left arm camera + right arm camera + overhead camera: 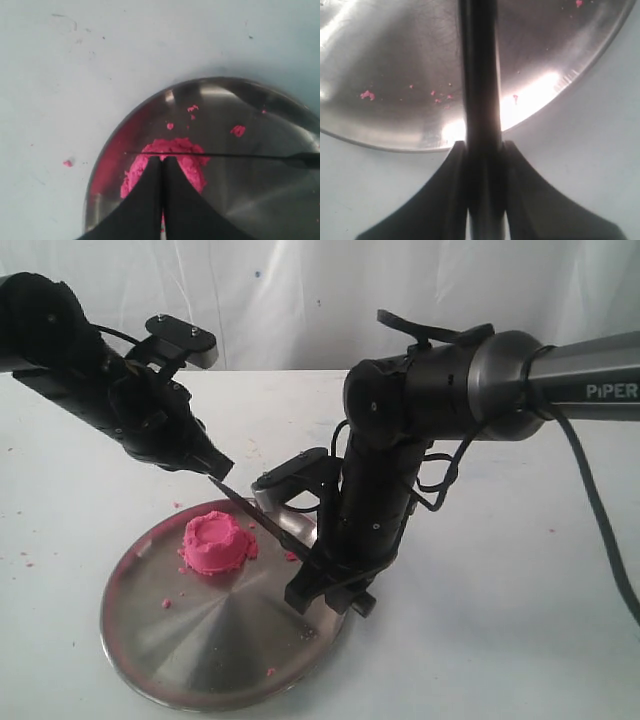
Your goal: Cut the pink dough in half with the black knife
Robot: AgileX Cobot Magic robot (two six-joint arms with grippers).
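Observation:
The pink dough (213, 543) is one round mound with a dented top, standing on the steel plate (200, 640). The black knife (265, 525) slants just above it, its handle clamped in my right gripper (318, 585) at the plate's right rim. My left gripper (218, 468) is shut, its tips at the blade's pointed end. In the left wrist view the thin blade (250, 157) crosses the dough (175, 147) right at my shut gripper (162, 159); whether they touch is unclear. In the right wrist view the handle (480, 75) runs out between my gripper (482, 145) over the plate (395, 60).
Small pink crumbs (166, 602) lie scattered on the plate, and a few more (67, 163) on the white table around it. A white cloth backdrop hangs behind. The right arm's body (380, 490) stands over the plate's right edge.

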